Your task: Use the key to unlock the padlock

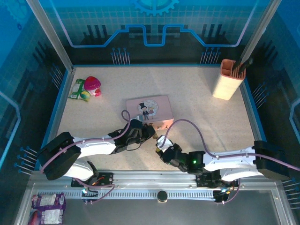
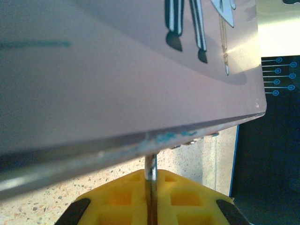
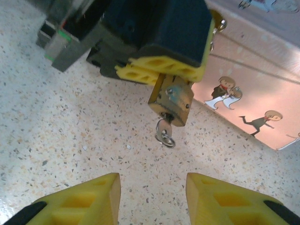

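The left end effector (image 3: 161, 70) is clamped narrow on the top of the padlock (image 3: 172, 101). It holds the padlock just above the table (image 3: 70, 131), beside the pink tin (image 3: 253, 93). The key (image 3: 162, 127) appears seated in the bottom face, ring hanging. The right end effector (image 3: 152, 197) stands partly open and empty, near the key. Both pieces look like stiff, smooth metal. The key is thin, light and probably slippery, so pinch its 2 flat faces.
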Action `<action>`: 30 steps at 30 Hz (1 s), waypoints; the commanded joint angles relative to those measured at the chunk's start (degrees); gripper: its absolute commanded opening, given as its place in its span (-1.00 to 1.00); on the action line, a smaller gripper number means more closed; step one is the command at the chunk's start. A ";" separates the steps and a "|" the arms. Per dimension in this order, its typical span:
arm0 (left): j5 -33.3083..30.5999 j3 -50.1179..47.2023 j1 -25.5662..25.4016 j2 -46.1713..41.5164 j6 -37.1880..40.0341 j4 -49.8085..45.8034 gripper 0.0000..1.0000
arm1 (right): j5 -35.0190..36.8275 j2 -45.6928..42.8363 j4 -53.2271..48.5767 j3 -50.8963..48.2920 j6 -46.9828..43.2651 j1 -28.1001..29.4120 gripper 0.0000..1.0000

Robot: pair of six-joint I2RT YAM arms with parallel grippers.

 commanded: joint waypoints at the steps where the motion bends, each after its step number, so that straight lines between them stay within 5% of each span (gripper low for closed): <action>1: 0.65 0.08 -0.15 -2.10 -1.37 4.61 -1.00 | 0.87 2.00 2.83 1.35 -0.55 -0.27 -0.18; 19: -0.71 -0.05 -2.31 -1.05 -1.84 5.68 -1.00 | -1.28 7.81 -0.35 6.15 1.96 -3.98 -0.27; 30: -0.58 0.10 -2.77 -1.03 -1.83 5.67 -1.00 | -0.28 9.11 -0.04 6.89 4.86 -4.71 -0.50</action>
